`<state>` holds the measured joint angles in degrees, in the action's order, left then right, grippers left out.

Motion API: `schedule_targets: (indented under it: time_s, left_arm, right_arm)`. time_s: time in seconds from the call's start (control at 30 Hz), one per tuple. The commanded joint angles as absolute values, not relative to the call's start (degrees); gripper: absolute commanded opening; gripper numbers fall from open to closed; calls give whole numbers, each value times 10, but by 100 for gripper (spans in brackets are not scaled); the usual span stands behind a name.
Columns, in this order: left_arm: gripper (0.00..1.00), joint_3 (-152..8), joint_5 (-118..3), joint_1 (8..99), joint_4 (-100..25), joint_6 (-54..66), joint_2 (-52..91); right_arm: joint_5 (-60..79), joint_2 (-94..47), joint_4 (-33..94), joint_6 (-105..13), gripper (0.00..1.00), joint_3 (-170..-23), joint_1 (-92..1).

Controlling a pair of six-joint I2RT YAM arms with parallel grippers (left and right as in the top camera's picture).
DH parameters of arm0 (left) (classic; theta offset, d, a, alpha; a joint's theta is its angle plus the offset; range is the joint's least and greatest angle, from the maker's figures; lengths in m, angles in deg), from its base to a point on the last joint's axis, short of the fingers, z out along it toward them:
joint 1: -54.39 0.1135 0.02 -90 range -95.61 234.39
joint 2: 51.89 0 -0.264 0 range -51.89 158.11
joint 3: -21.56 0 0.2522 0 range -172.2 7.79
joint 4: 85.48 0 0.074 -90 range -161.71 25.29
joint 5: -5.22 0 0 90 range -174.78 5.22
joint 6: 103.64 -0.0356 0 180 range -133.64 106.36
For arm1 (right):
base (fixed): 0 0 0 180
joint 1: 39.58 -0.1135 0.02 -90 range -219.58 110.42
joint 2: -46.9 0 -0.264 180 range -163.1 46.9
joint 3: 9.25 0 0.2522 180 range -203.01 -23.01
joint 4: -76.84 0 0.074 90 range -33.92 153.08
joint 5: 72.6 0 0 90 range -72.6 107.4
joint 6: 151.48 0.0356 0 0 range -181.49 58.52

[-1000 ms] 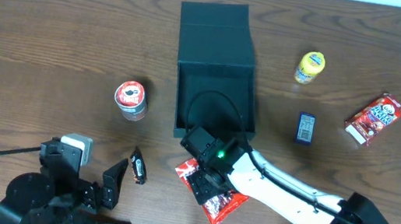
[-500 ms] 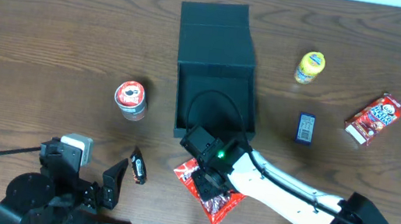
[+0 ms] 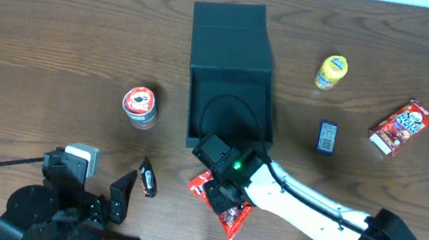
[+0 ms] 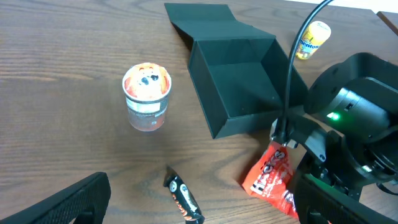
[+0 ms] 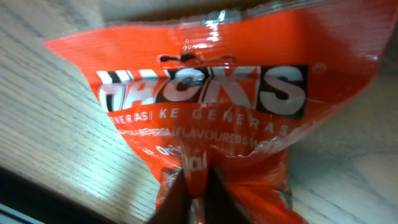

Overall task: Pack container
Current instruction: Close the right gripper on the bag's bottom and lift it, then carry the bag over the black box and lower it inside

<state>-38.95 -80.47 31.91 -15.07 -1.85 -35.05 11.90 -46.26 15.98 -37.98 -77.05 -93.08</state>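
My right gripper (image 3: 224, 198) is pinched tight on the red bag (image 3: 233, 214), just in front of the container (image 3: 233, 38). The container sits mid-table, open, lid flapped back. My left gripper (image 3: 109, 195) hangs wide open at the front-left.

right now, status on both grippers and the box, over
Left gripper open, beside dark snack bar. Right gripper shut on the red Hacks bag. Container open, lid back, nothing seen inside. Right arm's cable over its opening.
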Motion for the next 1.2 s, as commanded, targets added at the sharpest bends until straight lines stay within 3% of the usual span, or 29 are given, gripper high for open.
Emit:
schedule_targets:
  time_s: [0.0,0.43,0.57,0.7,0.87,1.17]
  left_arm:
    - [95,-397,-808,323,-149,-21,-347]
    - [95,-397,-809,323,-147,-21,-347]
    - [95,-397,-809,323,-142,-21,-347]
    - [95,-397,-806,323,-130,-20,-347]
    - [95,-397,-802,323,-128,-20,-347]
    - [95,-397,-802,323,-128,-20,-347]
  right_arm:
    - [131,-468,161,-379,2,-767,-937]
    - [125,-367,54,-367,1,-896,-937]
    - [138,-331,55,-281,2,-954,-933]
    - [240,-329,53,-179,2,-1003,-912]
    - [255,-341,48,-98,1,-1012,-828]
    - [126,-445,126,-213,2,-1013,-699]
